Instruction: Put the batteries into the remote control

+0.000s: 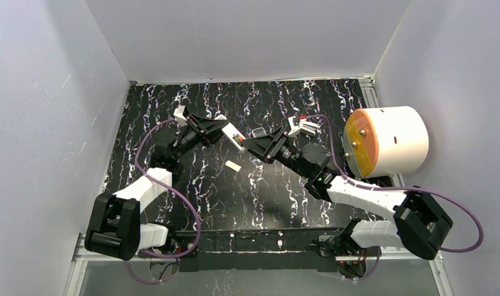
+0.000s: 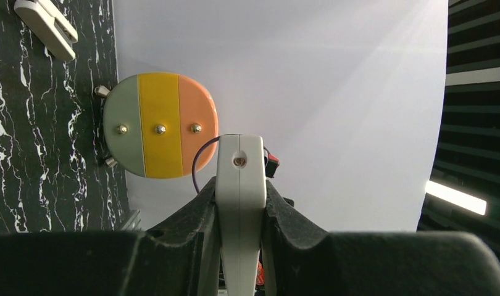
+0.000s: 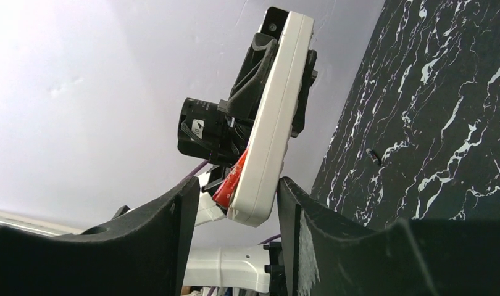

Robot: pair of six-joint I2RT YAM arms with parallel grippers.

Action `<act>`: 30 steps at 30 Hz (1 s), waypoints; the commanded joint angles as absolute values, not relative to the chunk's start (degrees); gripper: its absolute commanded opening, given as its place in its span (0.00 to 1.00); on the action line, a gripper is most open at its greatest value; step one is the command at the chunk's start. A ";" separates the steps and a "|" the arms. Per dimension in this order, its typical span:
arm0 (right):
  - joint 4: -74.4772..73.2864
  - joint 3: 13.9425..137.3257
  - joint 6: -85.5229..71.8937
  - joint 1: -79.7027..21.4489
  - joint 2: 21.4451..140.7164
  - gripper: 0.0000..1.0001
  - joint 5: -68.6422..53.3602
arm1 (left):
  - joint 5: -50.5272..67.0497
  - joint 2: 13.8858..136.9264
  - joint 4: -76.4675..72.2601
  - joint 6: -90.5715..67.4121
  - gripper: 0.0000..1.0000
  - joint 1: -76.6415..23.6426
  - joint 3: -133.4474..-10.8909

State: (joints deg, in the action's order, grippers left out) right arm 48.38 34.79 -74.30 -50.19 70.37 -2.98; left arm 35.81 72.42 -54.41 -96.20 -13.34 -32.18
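Remote (image 1: 234,133) is off the desk, held in the air over the middle of the far half, with one end toward the right arm. Left gripper (image 2: 239,188) is clamped across its thickness, one pad on the front face and one on the back. Right gripper (image 3: 238,185) faces the free end with its fingers (image 3: 173,234) spread wide and that end sitting between them. One finger is touching or just beside the casing, the other is apart, so there is no grip.

A red piece (image 3: 234,176) shows at that end; I cannot tell whether it is part of a cell or a ribbon. One small dark cylinder, likely a battery (image 3: 374,156), lies on the desk beyond the remote in the right wrist view. It is too small to find from above, and no others can be made out on the desk.

Step, as judged: the remote is presented to the right arm; whether loading has begun depends on what the red piece is, and that I cannot tell. A white piece (image 1: 233,166) near the desk centre may be the cover.

If the red piece is a cell, the next move calls for the right gripper to press it into the bay.

Desk (image 1: 235,197): black with white veining. A drum (image 1: 389,140) with a striped face lies on its side at the right edge, toward the far corner. Plain white walls (image 1: 247,37) stand on three sides.
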 commanded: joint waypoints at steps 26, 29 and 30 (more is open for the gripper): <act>48.52 39.10 -73.85 -49.87 72.70 0.68 -4.20 | 36.07 68.88 -56.52 -88.53 0.00 -13.10 -30.88; 48.64 39.24 -73.14 -49.86 72.84 0.67 -4.56 | 35.63 69.18 -56.51 -90.67 0.00 -13.05 -30.51; 49.07 39.03 -73.01 -49.87 72.83 0.68 -4.63 | 35.60 69.41 -56.49 -91.59 0.00 -13.08 -30.44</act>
